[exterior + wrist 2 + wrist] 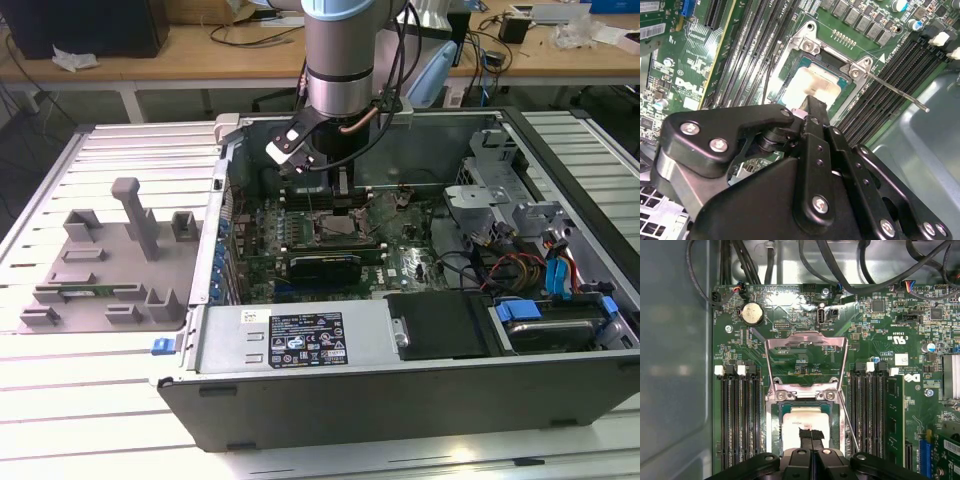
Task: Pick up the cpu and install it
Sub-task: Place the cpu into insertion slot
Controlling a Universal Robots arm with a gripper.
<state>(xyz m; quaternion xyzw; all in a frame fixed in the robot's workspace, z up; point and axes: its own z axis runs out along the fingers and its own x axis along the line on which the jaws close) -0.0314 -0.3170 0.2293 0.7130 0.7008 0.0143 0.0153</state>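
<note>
- The cpu (801, 416), a small flat square chip with a shiny silver top, lies flat in its square socket. The socket is on the big green circuit board (875, 340) inside the open computer case.
- The black metal gripper (811, 435) is right above the cpu. Its two fingers are pressed together and there is nothing between them. In the second wrist view the tip is over one side of the silver top. I cannot tell if it touches the chip.
- The thin silver metal socket frame (806, 347) is swung open. It lies back away from the cpu, so the shiny top is bare.
- A thin silver lever rod (895, 92) sticks out from one corner of the socket and runs over the slots beside it.
- Long black memory slots (740, 420) run in rows on both sides of the socket.
- A round silver coin battery (752, 314) sits on the board past the open frame.
- Thick black cables (850, 270) hang over the far edge of the board.
- The grey metal computer case (400, 400) lies on its side with its top open. The shiny silver robot arm (338, 60) comes straight down into it.
- A grey plastic tray (110, 260) with blocks and posts on it lies beside the case, on the exterior view's left.
- Case and tray both rest on a white table made of long metal slats (80, 420).
- Far behind are light wooden desks (150, 65) with wires on them.
</note>
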